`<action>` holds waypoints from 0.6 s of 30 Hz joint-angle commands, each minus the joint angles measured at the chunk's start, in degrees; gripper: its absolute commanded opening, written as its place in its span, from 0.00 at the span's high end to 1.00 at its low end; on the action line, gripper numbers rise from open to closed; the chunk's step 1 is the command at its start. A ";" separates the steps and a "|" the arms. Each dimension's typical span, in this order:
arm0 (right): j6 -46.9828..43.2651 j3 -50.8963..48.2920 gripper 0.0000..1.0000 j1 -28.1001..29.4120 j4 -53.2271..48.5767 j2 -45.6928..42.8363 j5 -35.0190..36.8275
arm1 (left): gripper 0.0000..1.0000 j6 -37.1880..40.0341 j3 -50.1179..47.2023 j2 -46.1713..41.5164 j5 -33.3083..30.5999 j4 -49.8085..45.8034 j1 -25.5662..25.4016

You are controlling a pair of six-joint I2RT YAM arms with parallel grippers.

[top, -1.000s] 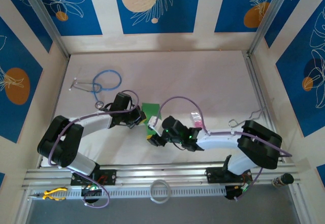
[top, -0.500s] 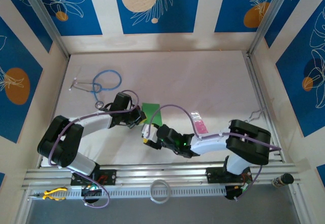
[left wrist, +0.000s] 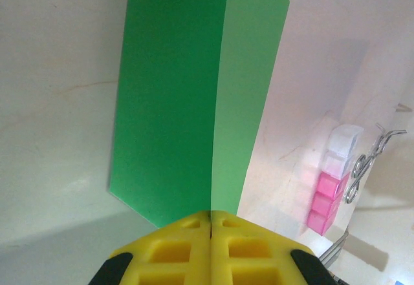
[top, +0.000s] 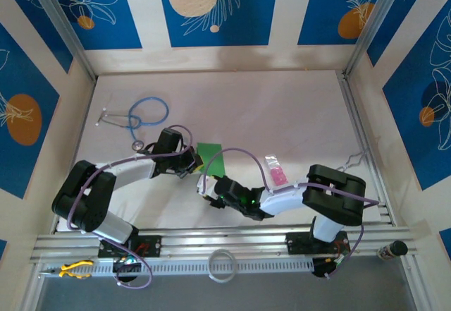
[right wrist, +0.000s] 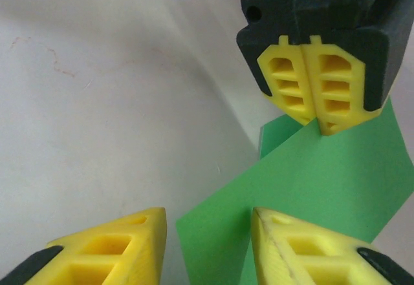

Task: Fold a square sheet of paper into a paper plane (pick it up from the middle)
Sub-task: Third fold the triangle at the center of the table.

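One green paper (left wrist: 194, 91), left hand (left wrist: 211, 217) pinching it, right hand (right wrist: 208, 217) spread beside, pink pill organizer near, stethoscope (top: 132, 118) apart

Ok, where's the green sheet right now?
In the top view the green sheet sits mid-table, pinched at one edge by the left hand, with the pink pill organizer off to its right.

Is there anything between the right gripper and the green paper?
Nothing visible. The right gripper, jaws open, faces the green paper directly; the left gripper pinches it farther on.
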 commanded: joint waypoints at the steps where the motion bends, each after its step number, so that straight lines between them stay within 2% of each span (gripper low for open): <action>1: -0.59 -0.05 0.65 0.47 2.91 -0.46 2.27 | 1.00 -0.22 1.05 0.75 1.42 0.63 0.84; 18: 2.04 -1.20 0.80 0.34 1.95 -2.45 0.58 | 1.00 -0.22 0.93 0.60 1.07 0.55 0.85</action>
